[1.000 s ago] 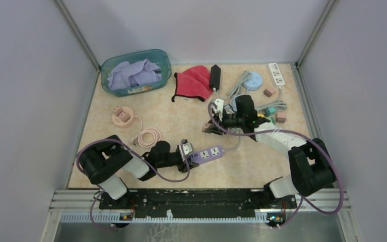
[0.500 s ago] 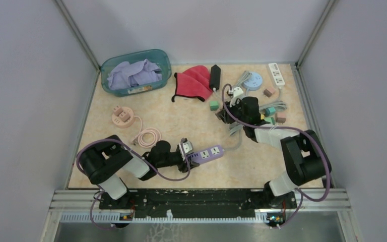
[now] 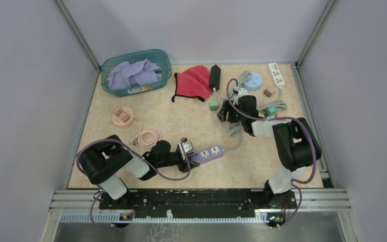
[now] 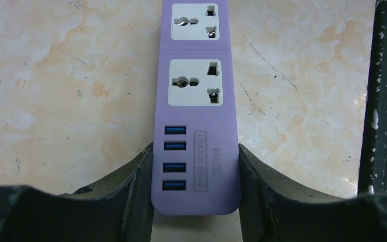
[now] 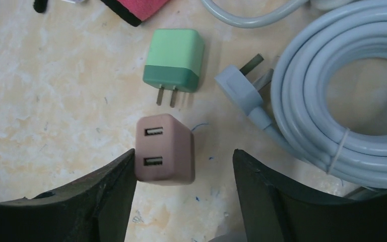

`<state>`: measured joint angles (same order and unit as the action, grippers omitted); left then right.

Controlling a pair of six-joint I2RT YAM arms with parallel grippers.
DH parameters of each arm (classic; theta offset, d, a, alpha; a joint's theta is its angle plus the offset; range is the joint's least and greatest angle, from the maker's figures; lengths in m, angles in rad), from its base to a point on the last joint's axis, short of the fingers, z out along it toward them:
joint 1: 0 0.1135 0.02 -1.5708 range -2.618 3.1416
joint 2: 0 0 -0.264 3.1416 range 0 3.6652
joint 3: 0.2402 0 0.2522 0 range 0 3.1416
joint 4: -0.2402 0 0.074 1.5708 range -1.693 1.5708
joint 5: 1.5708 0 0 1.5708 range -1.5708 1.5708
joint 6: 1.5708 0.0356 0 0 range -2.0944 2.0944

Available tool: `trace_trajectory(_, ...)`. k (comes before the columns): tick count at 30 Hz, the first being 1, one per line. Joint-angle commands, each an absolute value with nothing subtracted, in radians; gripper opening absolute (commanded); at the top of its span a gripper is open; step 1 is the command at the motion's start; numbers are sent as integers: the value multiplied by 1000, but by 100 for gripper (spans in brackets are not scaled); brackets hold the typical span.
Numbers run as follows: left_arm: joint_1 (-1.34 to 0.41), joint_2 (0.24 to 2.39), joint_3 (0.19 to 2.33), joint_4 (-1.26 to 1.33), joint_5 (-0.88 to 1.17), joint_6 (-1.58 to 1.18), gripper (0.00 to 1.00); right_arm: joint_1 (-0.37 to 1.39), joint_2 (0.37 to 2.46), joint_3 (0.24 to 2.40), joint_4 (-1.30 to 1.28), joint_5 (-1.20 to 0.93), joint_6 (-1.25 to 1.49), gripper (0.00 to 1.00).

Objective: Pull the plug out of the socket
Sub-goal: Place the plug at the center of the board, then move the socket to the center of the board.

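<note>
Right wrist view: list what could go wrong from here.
1. The brown adapter lies between the open right gripper's fingers, close against one of them; pulling back could drag or tip it.
2. The green adapter and grey plug lie right beside it, so a sideways move may knock them.
3. The left gripper clamps the purple power strip only at its USB end; lifting there might let the strip swing.

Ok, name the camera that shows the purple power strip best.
Left wrist view: the power strip fills the frame, two empty sockets showing, its end clamped in the left tool. The top view shows it small; the right wrist view misses it.
</note>
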<state>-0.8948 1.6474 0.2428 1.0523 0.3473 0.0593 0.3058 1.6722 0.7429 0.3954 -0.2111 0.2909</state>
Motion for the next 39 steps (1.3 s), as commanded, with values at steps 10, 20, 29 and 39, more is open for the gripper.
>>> trace_trajectory(10, -890, 1624, 249, 1032, 322, 8, 25, 245, 1550, 770, 456, -254, 256, 68)
trace_trajectory(20, -890, 1603, 261, 1023, 336, -3, 44, 215, 1432, 738, 462, -560, 104, 64)
trace_trajectory(29, -877, 1600, 342, 868, 224, 37, 38, 211, 1306, 723, 408, -708, -36, 64)
trace_trajectory(39, -731, 1649, 542, 628, 210, 96, 51, 198, 1270, 732, 374, -745, -66, 64)
